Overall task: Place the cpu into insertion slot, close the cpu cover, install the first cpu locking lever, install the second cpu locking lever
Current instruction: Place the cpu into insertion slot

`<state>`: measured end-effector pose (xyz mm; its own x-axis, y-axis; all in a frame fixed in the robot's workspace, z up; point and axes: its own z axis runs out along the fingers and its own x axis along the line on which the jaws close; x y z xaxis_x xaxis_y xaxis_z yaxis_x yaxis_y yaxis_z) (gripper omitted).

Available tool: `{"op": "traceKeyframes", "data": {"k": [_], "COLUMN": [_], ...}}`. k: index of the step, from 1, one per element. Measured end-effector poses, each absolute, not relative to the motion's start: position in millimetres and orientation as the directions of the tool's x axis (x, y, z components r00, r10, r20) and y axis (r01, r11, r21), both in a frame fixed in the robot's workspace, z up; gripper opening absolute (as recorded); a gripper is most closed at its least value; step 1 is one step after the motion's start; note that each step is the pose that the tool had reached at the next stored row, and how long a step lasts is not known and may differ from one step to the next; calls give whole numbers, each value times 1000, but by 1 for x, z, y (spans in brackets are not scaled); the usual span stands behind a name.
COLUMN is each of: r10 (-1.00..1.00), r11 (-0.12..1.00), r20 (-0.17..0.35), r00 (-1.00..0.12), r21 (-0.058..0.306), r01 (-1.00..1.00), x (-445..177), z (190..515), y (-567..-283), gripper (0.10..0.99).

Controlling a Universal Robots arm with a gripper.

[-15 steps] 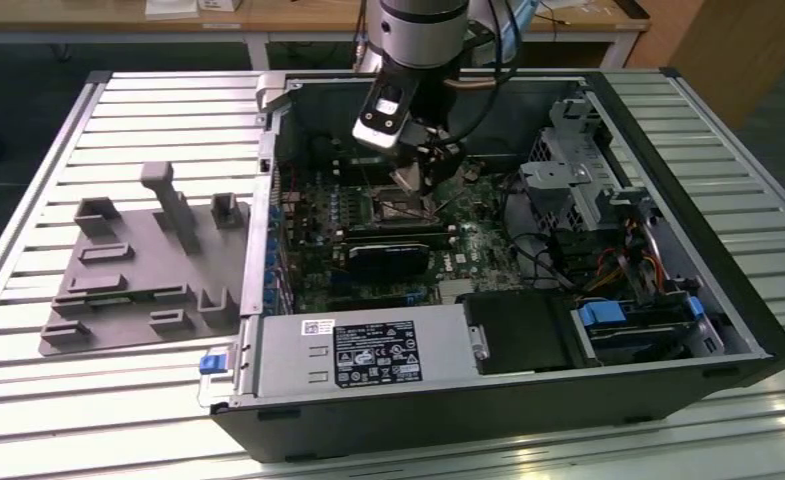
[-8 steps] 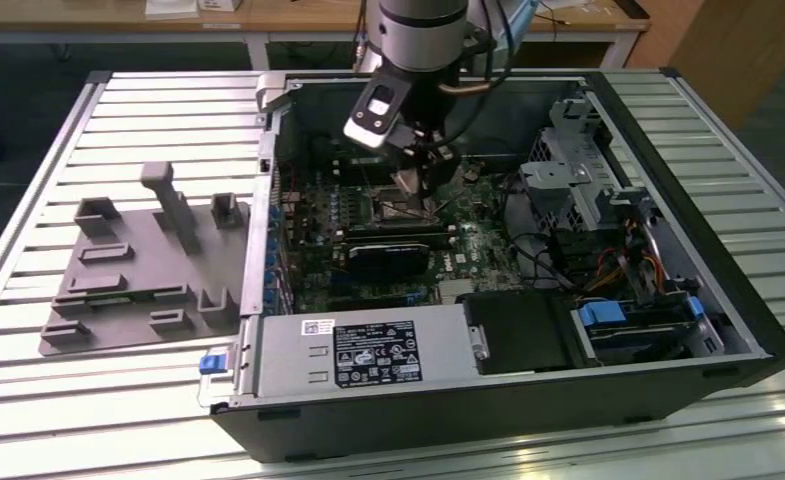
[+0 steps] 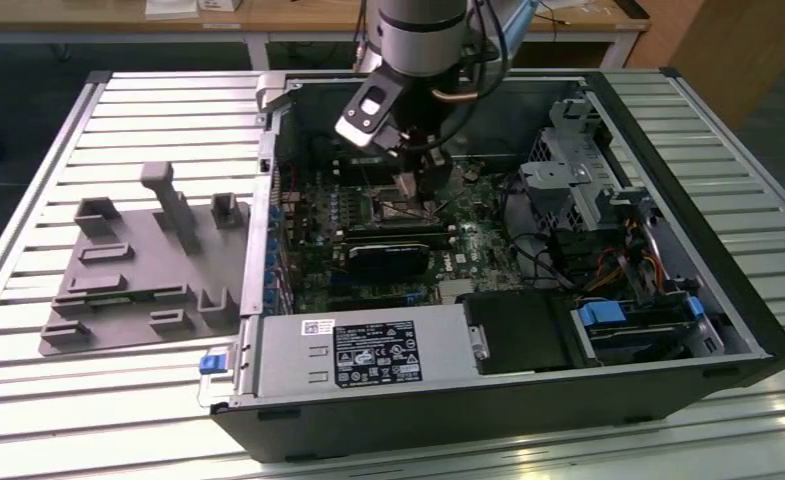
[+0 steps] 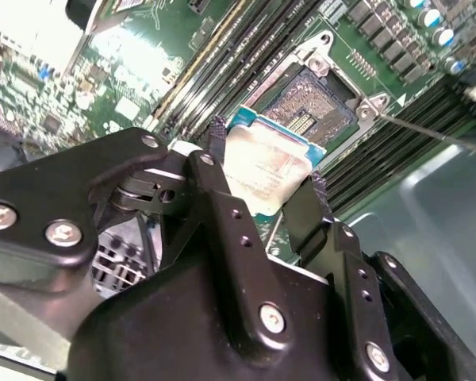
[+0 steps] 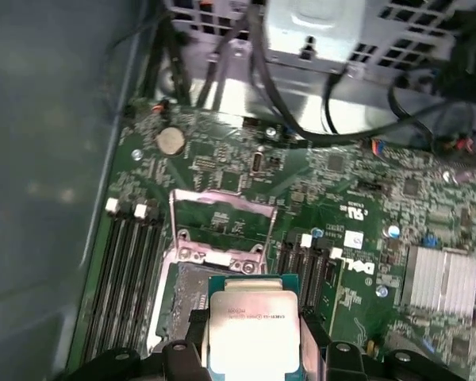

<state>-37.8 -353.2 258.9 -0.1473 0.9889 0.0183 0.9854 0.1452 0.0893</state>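
Observation:
My gripper (image 4: 266, 159) is shut on the cpu (image 4: 262, 176), a flat square chip with a silver top and green edge, gripped on two opposite sides by the black fingers (image 4: 216, 143). In both wrist views the cpu (image 5: 252, 327) hangs just above and partly over the insertion slot (image 5: 182, 295), whose gold contact field (image 4: 308, 99) lies bare. The cpu cover (image 5: 222, 221) is flipped open, standing up behind the slot. A thin locking lever (image 4: 428, 130) sticks out beside the slot. In the exterior view the gripper (image 3: 410, 190) hovers over the green motherboard (image 3: 365, 215) inside the open computer case.
Long black memory slots (image 5: 127, 278) flank the socket. A black card (image 3: 392, 255) lies just in front of it in the exterior view. Power supply (image 3: 352, 355), drive cage (image 3: 579, 170) and cables (image 3: 552, 255) crowd the case. A grey fixture plate (image 3: 139, 270) lies at the exterior view's left.

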Motion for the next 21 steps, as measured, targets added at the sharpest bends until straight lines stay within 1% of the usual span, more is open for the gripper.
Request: {"op": "traceKeyframes", "data": {"k": [7, 11, 17, 21], "r10": [1000, 999, 999, 999], "r11": [19, -32, -42, -42], "r20": [18, 18, 18, 18], "r00": [-21, 31, 40, 40], "r21": [89, 89, 92, 121], "r01": [996, 995, 995, 992], "x": [-38, -38, -44, -50], "z": [254, 251, 246, 243], "y": [-353, -353, -350, -348], "gripper": [537, 537, 537, 537]}}
